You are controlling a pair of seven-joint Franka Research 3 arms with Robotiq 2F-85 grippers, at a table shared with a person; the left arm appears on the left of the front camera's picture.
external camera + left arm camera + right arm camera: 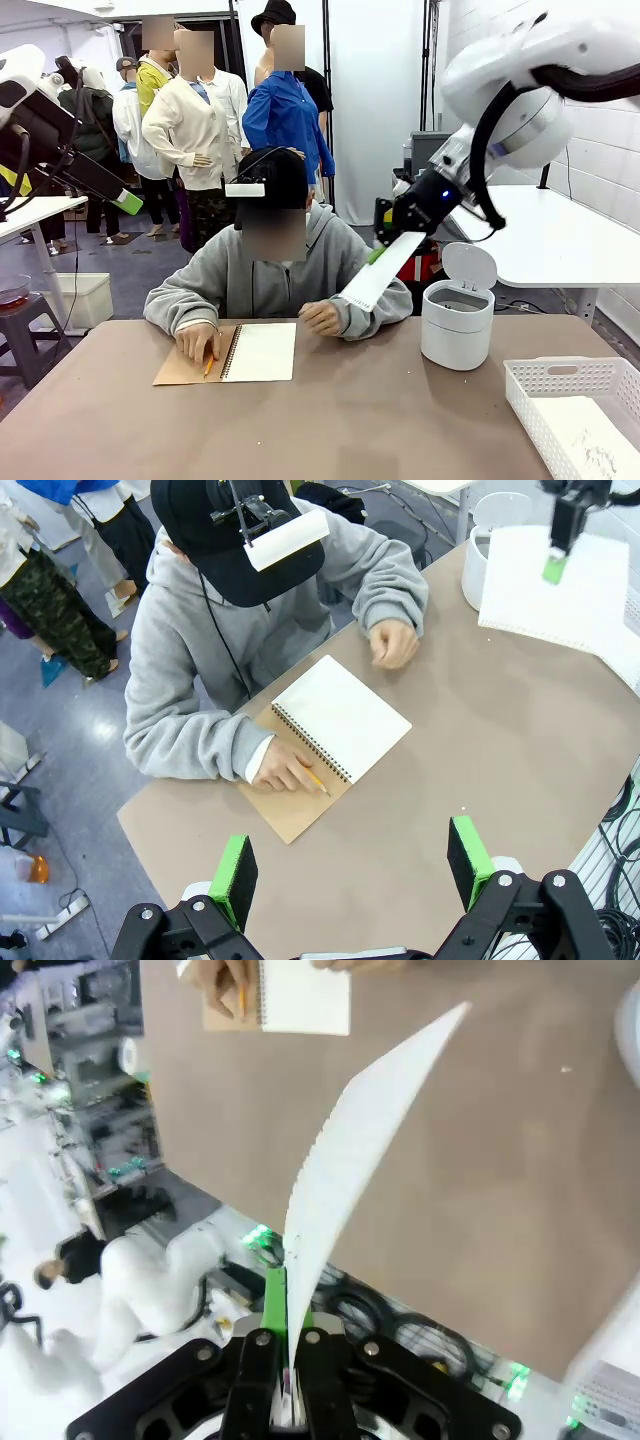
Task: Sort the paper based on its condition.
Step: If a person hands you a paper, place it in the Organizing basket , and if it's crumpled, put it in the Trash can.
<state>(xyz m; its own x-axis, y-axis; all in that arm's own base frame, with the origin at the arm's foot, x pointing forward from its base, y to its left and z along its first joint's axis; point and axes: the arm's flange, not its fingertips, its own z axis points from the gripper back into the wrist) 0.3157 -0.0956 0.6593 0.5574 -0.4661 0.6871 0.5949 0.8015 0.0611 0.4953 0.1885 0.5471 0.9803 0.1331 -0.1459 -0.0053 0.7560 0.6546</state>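
Note:
My right gripper [384,247] hangs above the table's far right part, shut on the top edge of a white sheet of paper [377,273] that droops toward the person. In the right wrist view the paper [350,1150] rises edge-on from the closed gripper [284,1305], its torn, perforated side showing. The left wrist view shows the same paper [560,595] flat under that gripper [553,568]. My left gripper [352,868] is open and empty, high above the near table edge, and also appears at the upper left [127,202].
A person sits at the far side, one hand holding a pencil on an open spiral notebook [259,352]. A white lidded bin [457,322] stands open at the right. A white basket [575,408] at the near right corner holds a scribbled sheet.

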